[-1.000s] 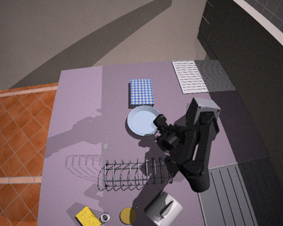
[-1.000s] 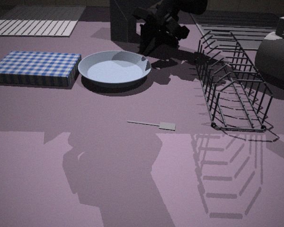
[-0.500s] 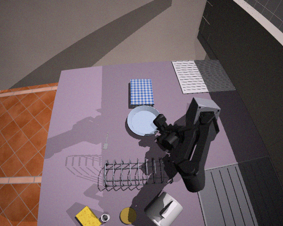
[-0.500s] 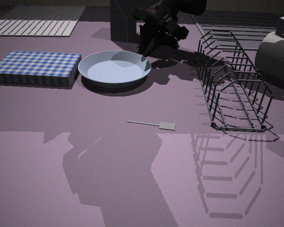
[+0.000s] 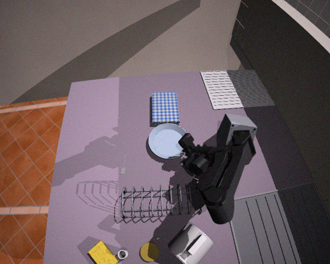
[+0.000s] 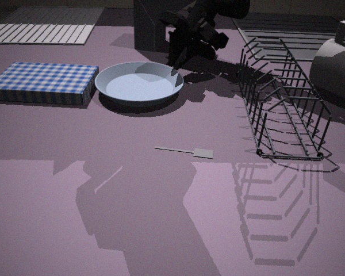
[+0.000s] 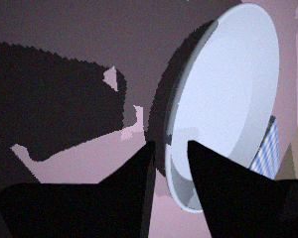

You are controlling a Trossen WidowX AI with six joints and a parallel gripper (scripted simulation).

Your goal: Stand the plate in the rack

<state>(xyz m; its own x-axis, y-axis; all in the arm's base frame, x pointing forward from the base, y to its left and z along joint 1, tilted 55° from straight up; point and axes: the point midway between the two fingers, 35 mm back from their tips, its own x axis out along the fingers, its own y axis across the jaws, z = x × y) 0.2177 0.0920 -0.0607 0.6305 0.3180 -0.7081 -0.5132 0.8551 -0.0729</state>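
A pale blue plate lies flat on the purple counter, touching the near end of a checked box. My gripper is at the plate's rim on the arm's side. Its fingers stand a little apart, one on each side of the rim, and a slim gap shows beside the outer finger. The wire dish rack stands empty on the counter, off to the side of the plate and near the arm's base.
A blue checked box lies behind the plate. A small flat spatula lies between plate and rack. A grey mug, a yellow sponge, a small cup and a yellow disc sit beyond the rack.
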